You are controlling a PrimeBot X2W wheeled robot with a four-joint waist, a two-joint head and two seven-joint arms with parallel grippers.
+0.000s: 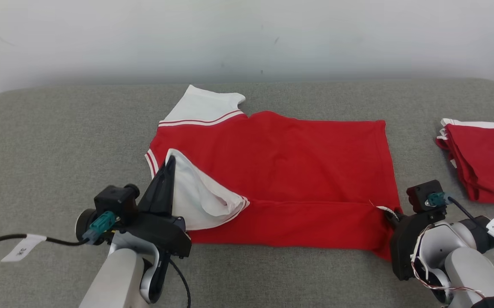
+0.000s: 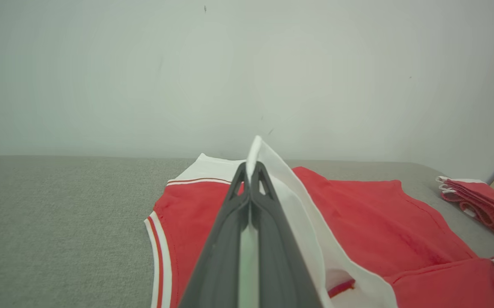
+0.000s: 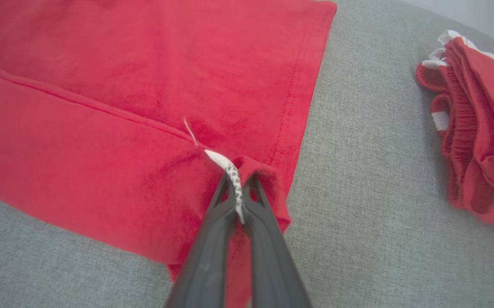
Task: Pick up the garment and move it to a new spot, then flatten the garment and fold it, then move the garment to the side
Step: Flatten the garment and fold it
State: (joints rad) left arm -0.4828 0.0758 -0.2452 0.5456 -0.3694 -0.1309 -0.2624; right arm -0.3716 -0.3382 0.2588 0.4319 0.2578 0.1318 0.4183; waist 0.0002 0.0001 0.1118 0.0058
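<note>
A red garment (image 1: 290,162) with white sleeves and red-white trim lies spread on the grey surface, its near long edge folded over toward the middle. My left gripper (image 1: 170,164) is shut on the near white sleeve (image 1: 200,196), holding it lifted; in the left wrist view the white cloth (image 2: 281,188) stands up between the fingers (image 2: 230,214). My right gripper (image 1: 390,214) is shut on the garment's near right hem corner (image 3: 264,179), with a white label (image 3: 230,171) pinched between its fingers (image 3: 212,239).
A pile of folded red and white garments (image 1: 486,158) lies at the right edge of the grey padded surface (image 1: 58,145). A pale wall (image 1: 247,38) rises behind. Bare surface lies to the left and along the front.
</note>
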